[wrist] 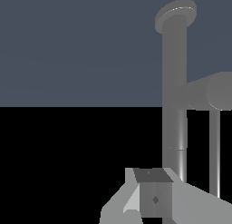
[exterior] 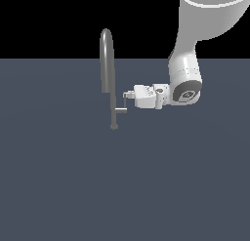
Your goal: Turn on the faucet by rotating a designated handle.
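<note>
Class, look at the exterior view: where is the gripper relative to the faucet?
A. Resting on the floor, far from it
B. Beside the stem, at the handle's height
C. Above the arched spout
B: the gripper reaches sideways to the handle on the faucet, well below the spout's arch.

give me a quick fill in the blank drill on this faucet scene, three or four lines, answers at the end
1. The gripper reaches toward the faucet from the exterior view's ____ side.
2. The faucet's spout is shaped like a high ____.
3. The handle branches off the faucet's thin ____.
4. The number of robot arms in view is ____.

Missing words: right; arch; stem; one
</note>
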Tool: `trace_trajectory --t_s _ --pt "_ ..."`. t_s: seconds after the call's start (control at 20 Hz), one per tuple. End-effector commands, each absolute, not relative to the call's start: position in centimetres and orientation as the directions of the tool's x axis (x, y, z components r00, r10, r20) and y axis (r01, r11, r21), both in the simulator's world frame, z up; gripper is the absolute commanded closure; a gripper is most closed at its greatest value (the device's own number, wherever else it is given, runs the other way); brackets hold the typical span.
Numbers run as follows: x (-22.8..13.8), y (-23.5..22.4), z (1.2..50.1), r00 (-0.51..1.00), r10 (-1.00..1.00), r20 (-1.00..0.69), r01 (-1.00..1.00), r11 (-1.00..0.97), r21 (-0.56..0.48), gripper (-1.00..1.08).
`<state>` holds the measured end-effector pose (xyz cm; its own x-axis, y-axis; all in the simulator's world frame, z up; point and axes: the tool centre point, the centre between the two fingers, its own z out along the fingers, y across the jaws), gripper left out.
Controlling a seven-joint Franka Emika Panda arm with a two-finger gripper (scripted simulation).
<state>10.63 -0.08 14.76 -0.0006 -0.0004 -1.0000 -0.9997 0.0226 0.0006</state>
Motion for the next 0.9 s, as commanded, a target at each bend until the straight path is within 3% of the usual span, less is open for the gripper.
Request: trace_trajectory --t_s 0.0,0.85 --pt "10.6 -0.1 14.8 0.000 0.000 -1.000 -1.000 0.023 0.000 1.08" --pt "7.8 0.0 15.5 0.000 -0.001 -1.000 -1.000 0.026 0.000 1.08"
